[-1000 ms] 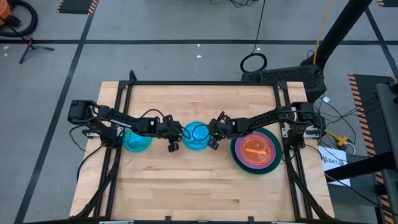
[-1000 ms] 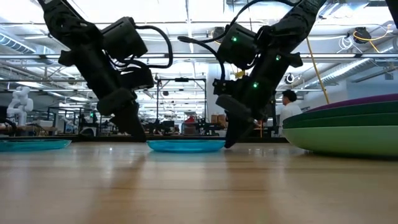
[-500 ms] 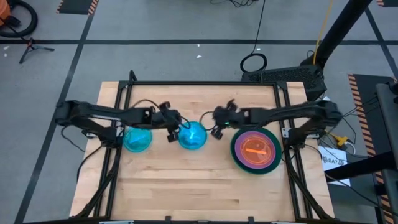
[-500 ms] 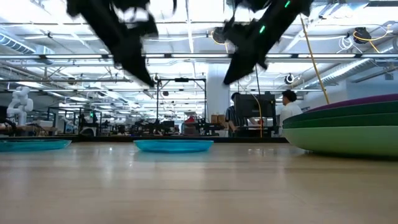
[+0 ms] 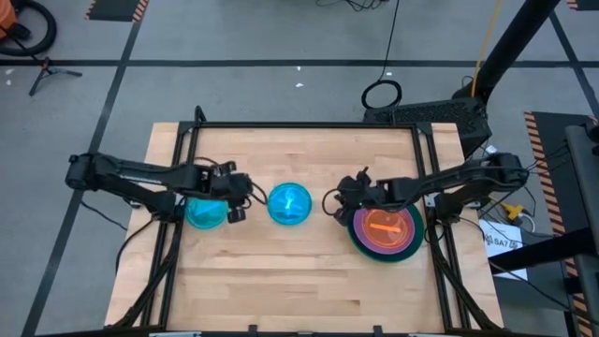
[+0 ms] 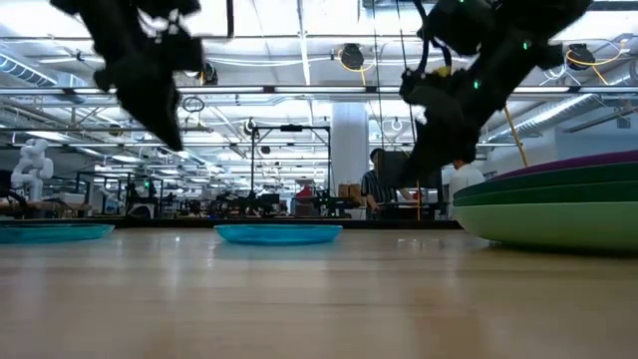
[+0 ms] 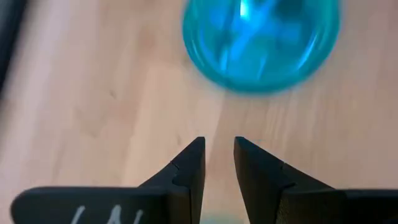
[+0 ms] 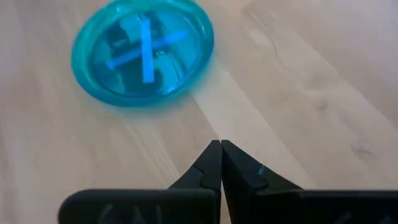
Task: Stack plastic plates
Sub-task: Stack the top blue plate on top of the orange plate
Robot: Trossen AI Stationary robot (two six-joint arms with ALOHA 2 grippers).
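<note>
Two small cyan-blue plastic plates lie flat on the wooden table: one at the middle (image 5: 288, 204) (image 6: 279, 234), one to the left (image 5: 206, 212). At the right stands a stack (image 5: 384, 227) with the orange plate (image 5: 383, 224) on top, purple and green rims under it. My left gripper (image 5: 237, 208) (image 7: 219, 155) hangs in the air over the left plate's right edge, fingers a little apart with nothing between them. My right gripper (image 5: 329, 202) (image 8: 221, 149) hangs shut between the middle plate and the stack, holding nothing.
Bare wood lies in front of and behind the plates (image 5: 299, 271). A black frame (image 5: 309, 125) runs along the table's far edge and sides. In the low view the stack (image 6: 558, 204) rises tall at the right, and a person shows in the room behind.
Both grippers have risen from the middle cyan plate and drawn apart, the left toward the table's left edge, the right toward the stack. The plate has slid a little toward the left and lies flat on the table.
</note>
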